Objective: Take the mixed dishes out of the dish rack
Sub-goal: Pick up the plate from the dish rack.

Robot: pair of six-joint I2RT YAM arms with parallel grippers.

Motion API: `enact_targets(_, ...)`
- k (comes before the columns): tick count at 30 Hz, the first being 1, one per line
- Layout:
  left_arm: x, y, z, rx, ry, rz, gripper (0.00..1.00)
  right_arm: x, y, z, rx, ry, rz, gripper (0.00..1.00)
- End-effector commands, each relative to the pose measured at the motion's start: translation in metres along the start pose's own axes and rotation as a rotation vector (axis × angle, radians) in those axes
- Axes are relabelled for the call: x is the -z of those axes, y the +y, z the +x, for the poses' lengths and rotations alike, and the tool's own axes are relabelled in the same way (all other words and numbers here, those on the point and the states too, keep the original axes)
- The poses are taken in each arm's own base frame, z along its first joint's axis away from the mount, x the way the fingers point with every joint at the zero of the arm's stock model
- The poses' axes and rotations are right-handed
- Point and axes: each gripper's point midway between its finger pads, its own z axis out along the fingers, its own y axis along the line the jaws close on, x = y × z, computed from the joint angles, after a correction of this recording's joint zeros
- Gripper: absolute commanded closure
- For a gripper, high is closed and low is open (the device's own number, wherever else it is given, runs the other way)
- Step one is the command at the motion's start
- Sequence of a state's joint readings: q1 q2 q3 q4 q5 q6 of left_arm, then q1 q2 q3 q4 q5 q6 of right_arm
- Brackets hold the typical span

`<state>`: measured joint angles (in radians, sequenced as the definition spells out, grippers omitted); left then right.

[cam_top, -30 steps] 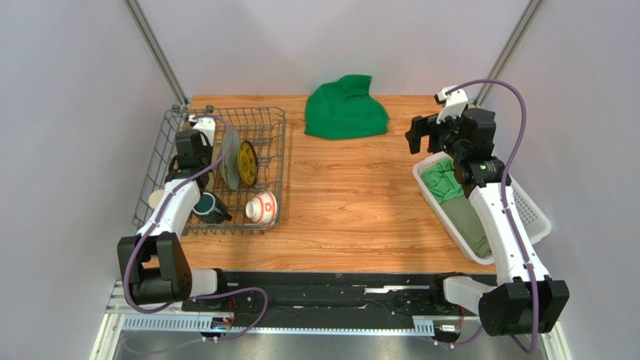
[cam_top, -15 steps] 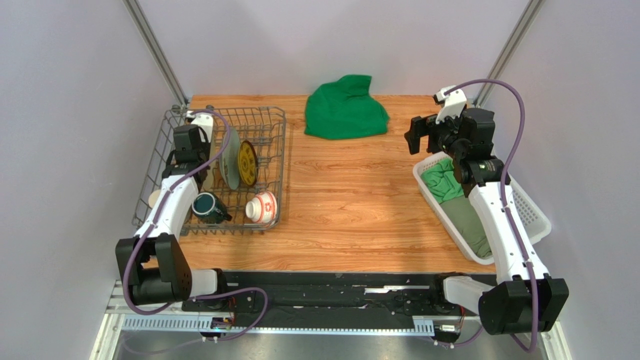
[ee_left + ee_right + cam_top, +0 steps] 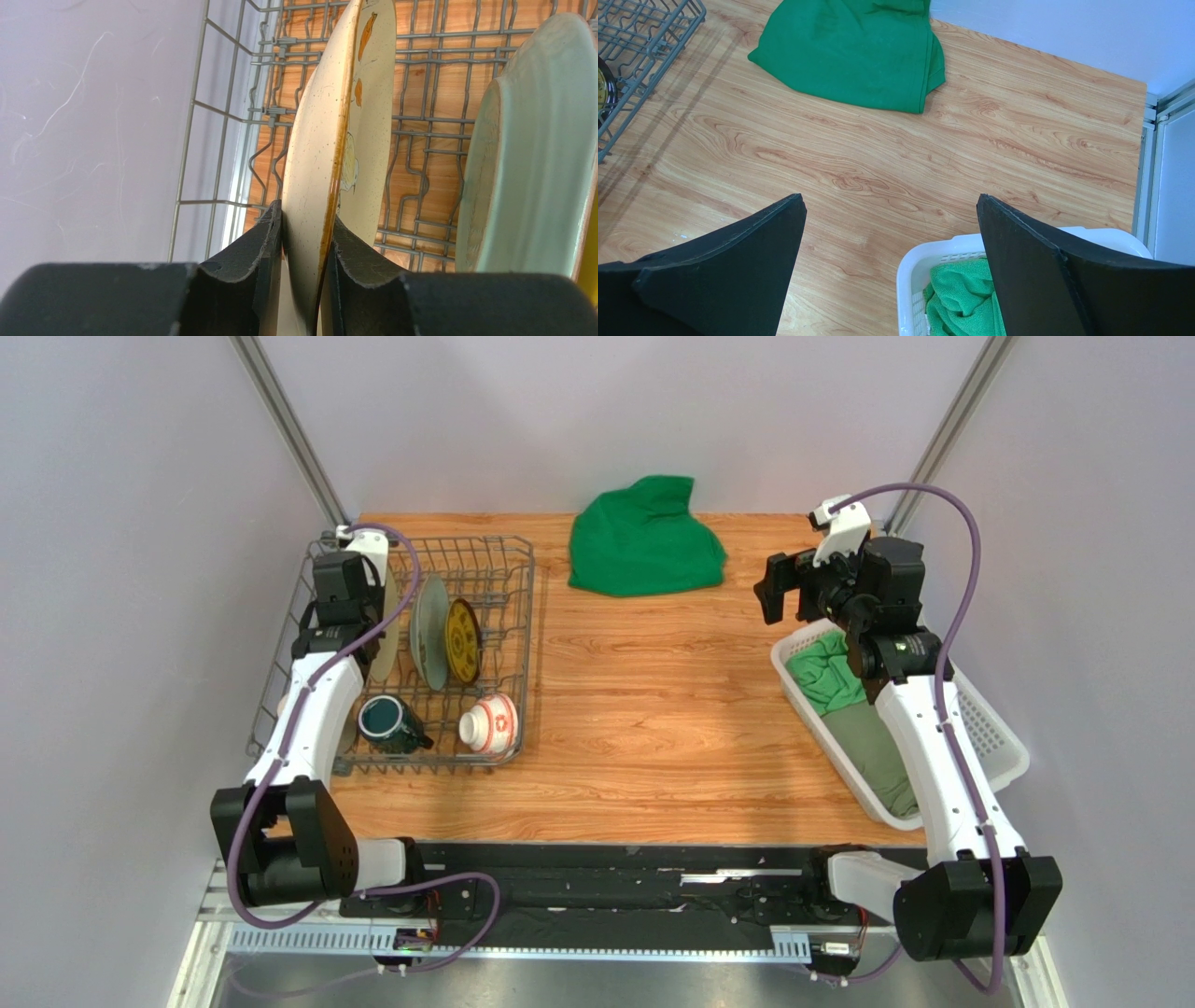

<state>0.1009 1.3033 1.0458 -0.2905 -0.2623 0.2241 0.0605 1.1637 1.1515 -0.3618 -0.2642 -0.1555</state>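
**Top view, upper left:** we see the rack (image 3: pixel 498 574) with the dishes in it.

**Left wrist view:** the left gripper (image 3: pixel 303 227) is closed on the rim of the upright cream plate (image 3: pixel 316 140), one finger on each face. The green plate (image 3: pixel 533 154) stands just to its right.

**Rack's lower end:** the mug (image 3: pixel 386 721) and the bowl (image 3: pixel 491 718) sit here.

**Right side:** the right gripper (image 3: pixel 891 206) hangs with its jaws spread wide and holding nothing. It is over the table (image 3: pixel 878 161), near the basket (image 3: pixel 913 266).
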Motion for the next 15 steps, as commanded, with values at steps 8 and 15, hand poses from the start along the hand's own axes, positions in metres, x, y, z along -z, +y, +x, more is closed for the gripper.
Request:
enact_targets(8,0.071,0.065,-0.113,0.11,-0.326,-0.164,1.0,0.004,0.001,-0.02,0.026,-0.043,-0.012,0.01)
enact_targets(15,0.112,0.072,-0.143,0.154,-0.413,-0.114,1.0,0.004,0.001,-0.021,0.025,-0.046,-0.013,0.01)
